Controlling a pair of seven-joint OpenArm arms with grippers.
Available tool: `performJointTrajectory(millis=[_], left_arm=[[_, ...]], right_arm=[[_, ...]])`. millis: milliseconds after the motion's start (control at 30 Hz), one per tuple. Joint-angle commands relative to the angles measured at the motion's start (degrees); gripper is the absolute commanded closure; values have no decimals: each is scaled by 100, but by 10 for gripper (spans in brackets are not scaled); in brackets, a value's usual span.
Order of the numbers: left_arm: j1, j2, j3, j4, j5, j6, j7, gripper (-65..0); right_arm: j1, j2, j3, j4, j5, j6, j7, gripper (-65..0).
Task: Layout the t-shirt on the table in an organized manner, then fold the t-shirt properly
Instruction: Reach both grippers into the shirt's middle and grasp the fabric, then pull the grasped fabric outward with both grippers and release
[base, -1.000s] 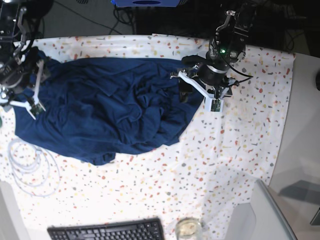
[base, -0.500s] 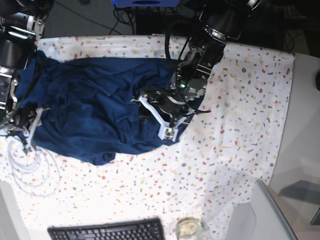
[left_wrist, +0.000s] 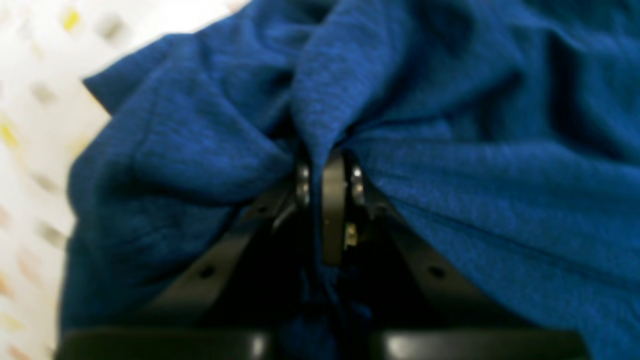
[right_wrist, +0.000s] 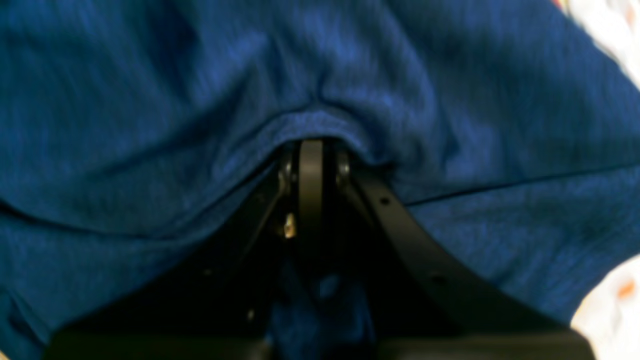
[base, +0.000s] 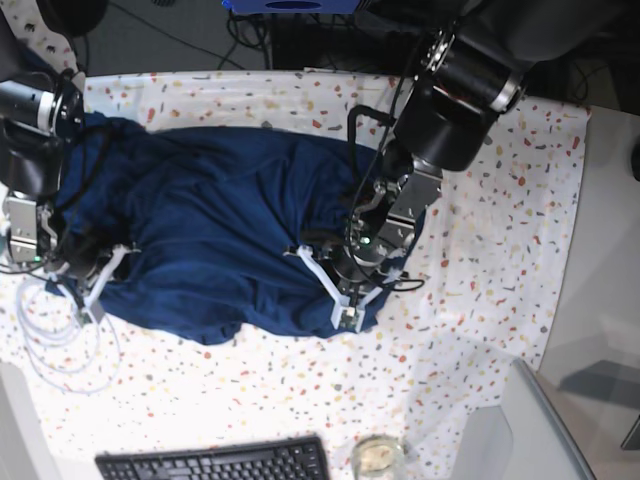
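Both arms have come down toward the near hem since the earlier frames, and the cloth's near edge now sits pulled lower on the bench (base: 480, 300). Left tool (base: 345, 300) is at the t-shirt's (base: 210, 220) lower right edge; in the left wrist view its jaws are pinched together on a ridge of navy fabric (left_wrist: 320, 125) that bunches up between them. Right tool (base: 90, 290) is at the garment's lower left edge; in the right wrist view its jaws are likewise closed, with a fold of the t-shirt (right_wrist: 320, 120) gathered over and around the tips. T-shirt lies crumpled across the back left part of the speckled bench, not yet flat. White cable coil (base: 55, 335) lies just beside the right tool. Keyboard (base: 215, 462) and a small glass jar (base: 378, 455) sit at the near edge, well apart from the cloth.
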Motion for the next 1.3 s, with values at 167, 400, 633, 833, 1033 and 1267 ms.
performJointTrajectory(millis=[167, 400, 633, 833, 1033, 1267], left_arm=[[-952, -56, -36, -848, 36, 188, -262, 0], [-1189, -38, -186, -198, -17, 188, -77, 0], [147, -82, -1680, 2668, -201, 188, 1189, -273], [1360, -109, -2471, 4268, 599, 188, 1444, -464], [2459, -135, -3096, 4919, 924, 152, 1444, -464], [3963, -495, -3606, 5297, 889, -32, 1365, -462]], right_arm=[[1152, 175, -37, -850, -52, -374, 1056, -33], [1635, 492, -10, -665, -44, -436, 695, -30], [149, 580, -1, 3264, 589, 316, -1968, -35], [-2075, 105, -318, 6719, 633, 316, -3542, -72], [-3605, -616, -608, 7343, 633, 316, -3217, -402], [-4176, -1117, -705, 7097, 633, 316, -2768, -444]])
